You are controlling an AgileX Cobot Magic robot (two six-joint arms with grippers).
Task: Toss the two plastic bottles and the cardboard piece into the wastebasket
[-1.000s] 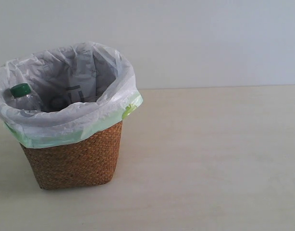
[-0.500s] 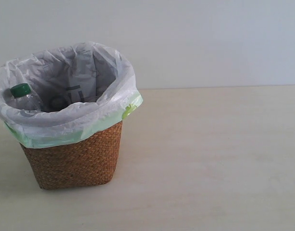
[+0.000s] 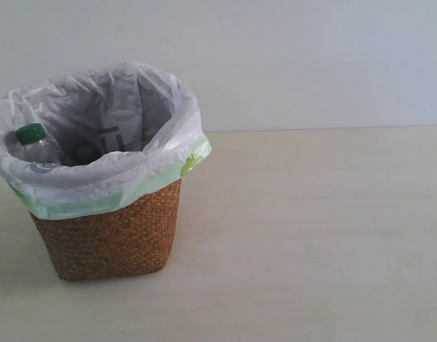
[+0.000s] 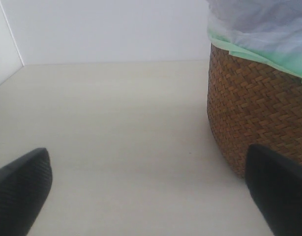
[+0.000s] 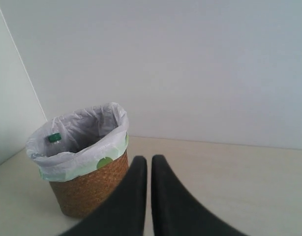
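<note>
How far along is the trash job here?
Done: the green-capped bottle sits inside the wastebasket. In hand: nothing; the left gripper is open and empty, the right gripper shut on nothing. Left: nothing lies on the visible table; the other bottle and cardboard are out of sight, possibly deeper inside.

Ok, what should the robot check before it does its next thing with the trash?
1. Green-capped bottle inside the wastebasket: ok.
2. Black-capped bottle inside: cannot tell, none shows.
3. Cardboard piece inside: cannot tell, none shows.
4. The wastebasket upright on the table: ok.
5. Left gripper open, holding nothing: ok.
6. Right gripper shut, holding nothing: ok.
</note>
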